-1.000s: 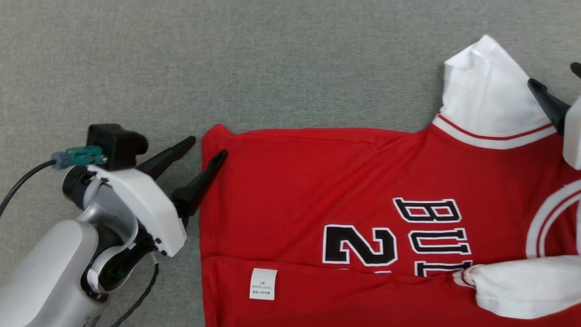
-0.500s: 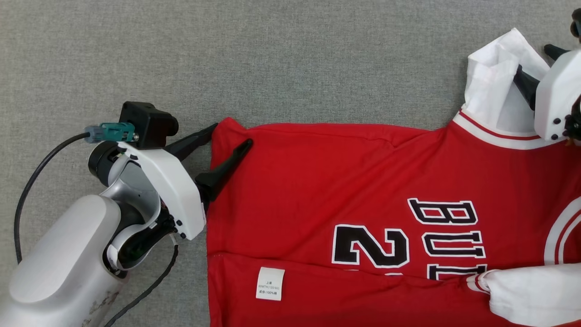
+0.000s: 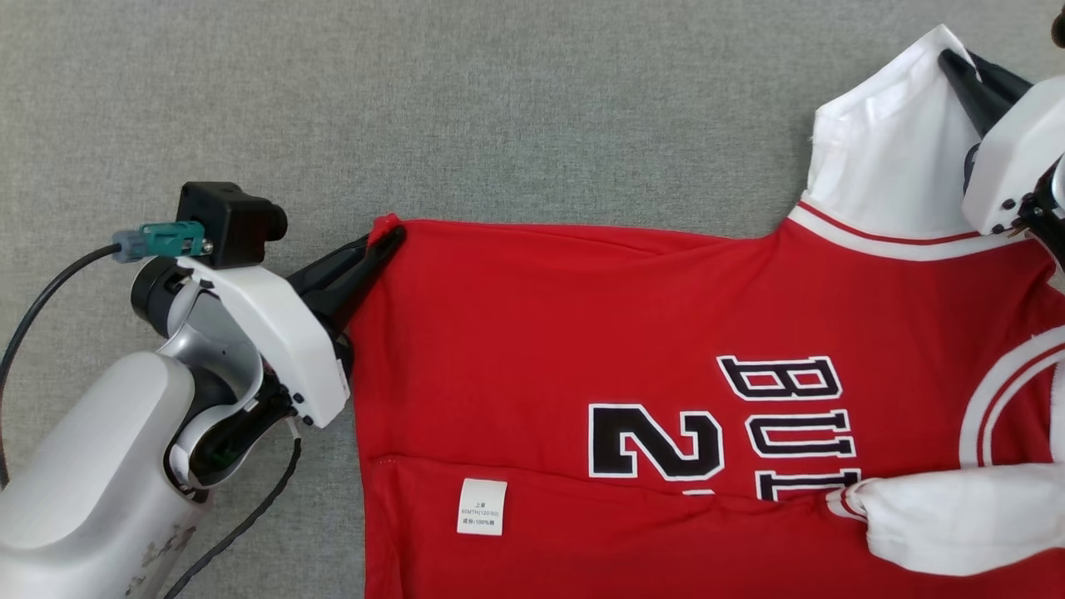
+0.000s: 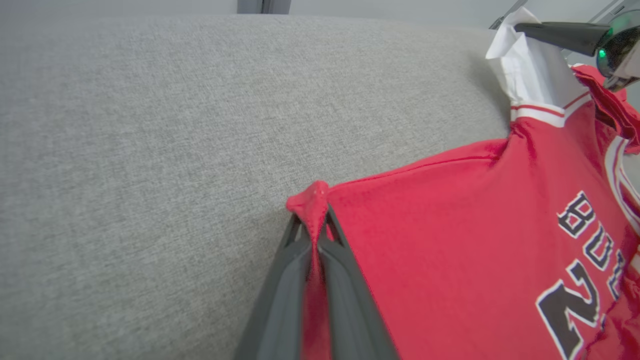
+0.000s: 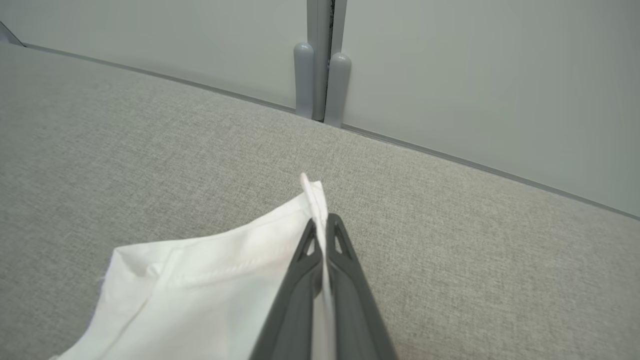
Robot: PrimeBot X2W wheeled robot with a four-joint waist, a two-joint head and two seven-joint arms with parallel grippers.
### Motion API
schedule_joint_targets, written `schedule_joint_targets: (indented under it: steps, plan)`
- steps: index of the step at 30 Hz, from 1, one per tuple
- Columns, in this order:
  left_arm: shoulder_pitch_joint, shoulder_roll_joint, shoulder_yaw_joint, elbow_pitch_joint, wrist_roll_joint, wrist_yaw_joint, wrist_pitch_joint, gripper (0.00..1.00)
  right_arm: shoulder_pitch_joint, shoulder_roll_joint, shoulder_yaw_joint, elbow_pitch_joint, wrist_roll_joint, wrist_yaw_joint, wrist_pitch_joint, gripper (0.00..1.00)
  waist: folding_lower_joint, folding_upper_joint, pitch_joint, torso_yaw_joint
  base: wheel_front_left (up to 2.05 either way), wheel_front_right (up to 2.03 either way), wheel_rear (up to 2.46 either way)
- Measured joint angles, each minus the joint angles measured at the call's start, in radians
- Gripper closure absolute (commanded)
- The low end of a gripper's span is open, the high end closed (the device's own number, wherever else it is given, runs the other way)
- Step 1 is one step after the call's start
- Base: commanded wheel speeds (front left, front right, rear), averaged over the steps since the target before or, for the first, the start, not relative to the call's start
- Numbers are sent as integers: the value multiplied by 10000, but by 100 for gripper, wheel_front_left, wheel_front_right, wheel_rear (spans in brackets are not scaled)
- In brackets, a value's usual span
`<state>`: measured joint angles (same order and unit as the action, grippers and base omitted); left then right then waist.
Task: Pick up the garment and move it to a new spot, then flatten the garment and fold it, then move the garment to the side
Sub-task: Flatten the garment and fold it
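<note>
Red jersey (image 3: 582, 333) lies spread on the grey fabric surface (image 3: 416, 108), print side up, neck end to robot's right. Left arm's pale forearm (image 3: 83, 482) sits off jersey's near-left side. Nearest strip of jersey is folded over, w/ white care label (image 3: 482, 506) on it. Near white sleeve (image 3: 957, 520) lies across jersey's near-right part. Mid-jersey: black "2" (image 3: 657, 441) & "BUL" lettering (image 3: 790, 424), lower edge tucked under the fold. At jersey's far-left hem corner, left gripper (image 3: 389, 239) is pressed together, pinching a small peak of red cloth btwn its fingers. At jersey's far-right, far white sleeve (image 3: 882, 158) is drawn to a peak; right gripper (image 3: 953, 58) is clamped tight on its top edge, thin white hem btwn fingers. Beyond jersey: more grey surface, then pale wall panels (image 5: 450, 75) w/ a vertical grey joint (image 5: 320, 75).
</note>
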<state>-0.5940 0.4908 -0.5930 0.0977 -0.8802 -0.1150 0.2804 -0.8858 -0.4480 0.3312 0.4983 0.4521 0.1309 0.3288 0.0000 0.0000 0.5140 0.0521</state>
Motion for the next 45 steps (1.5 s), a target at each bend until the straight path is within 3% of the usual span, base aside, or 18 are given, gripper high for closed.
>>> schedule_joint_targets:
  steps: [4, 8, 15, 22, 28, 29, 31, 32, 33, 34, 35, 36, 43, 45]
  plan:
    - [317, 132, 209, -174, 2, 138, -334, 100, 199, -194, -295, -165, 546, 2, -625, 100, 0, 0, -342, -102, 0, 0, 0]
    - [810, 242, 280, -616, 40, 384, -614, 100, 1125, -453, -616, -1078, 1133, 0, -1206, 100, 0, 0, -730, -197, 0, 0, 0]
    - [2775, 441, 339, -1774, -71, 999, -1287, 100, 4875, -769, -1476, -3668, 1824, 0, -1484, 100, 0, 0, -1630, -443, 0, 0, 0]
    - [5196, 594, 769, -2704, -637, 1755, -2243, 100, 8575, 253, -2568, -5607, 1793, -2, -1331, 100, 0, 0, -2498, -950, 0, 0, 0]
    - [6084, 334, 625, -2508, -842, 1881, -2587, 98, 9319, 1053, -2023, -5438, 1112, 0, -993, 100, 0, 0, -2812, -1423, 0, 0, 0]
    - [6156, 290, 631, -2483, -915, 1881, -2652, 87, 9317, 1112, -1929, -5288, 1080, 0, -988, 100, 0, 0, -2849, -1462, 0, 0, 0]
    - [6300, 290, 644, -2437, -874, 1912, -2823, 45, 9296, 1152, -1806, -5009, 1039, 0, -988, 100, 0, 0, -2910, -1493, 0, 0, 0]
    - [6362, 290, 683, -2399, -872, 1958, -2920, 0, 9268, 1154, -1774, -4892, 1041, 0, -989, 100, 0, 0, -2935, -1487, 0, 0, 0]
    - [6419, 297, 713, -2357, -859, 2006, -2989, 0, 9248, 1147, -1776, -4826, 1037, 0, -988, 100, 0, 0, -2956, -1475, 0, 0, 0]
    - [6485, 326, 734, -2301, -805, 2054, -3014, 0, 9248, 1101, -1795, -4794, 970, 0, -991, 65, 0, 0, -2976, -1456, 0, 0, 0]
    - [6543, 336, 780, -2245, -729, 2151, -3147, 0, 9246, 1039, -1887, -4780, 905, 0, -1028, 7, 0, 0, -2996, -1432, 0, 0, 0]
    - [6597, 353, 849, -2171, -589, 2280, -3313, 0, 9223, 997, -2063, -4755, 848, 0, -1095, 0, 0, 0, -3017, -1415, 0, 0, 0]
    - [7767, 201, 1795, -1350, 146, 3578, -5079, 0, 9066, 698, -3405, -5315, 681, 0, -466, 0, 0, 0, -3205, -1465, 0, 0, 0]
    - [7797, -182, 2280, -1308, 428, 3787, -5346, 0, 8869, 721, -3657, -5267, 353, -2, -52, 0, 0, 0, -3197, -1426, 0, 0, 0]
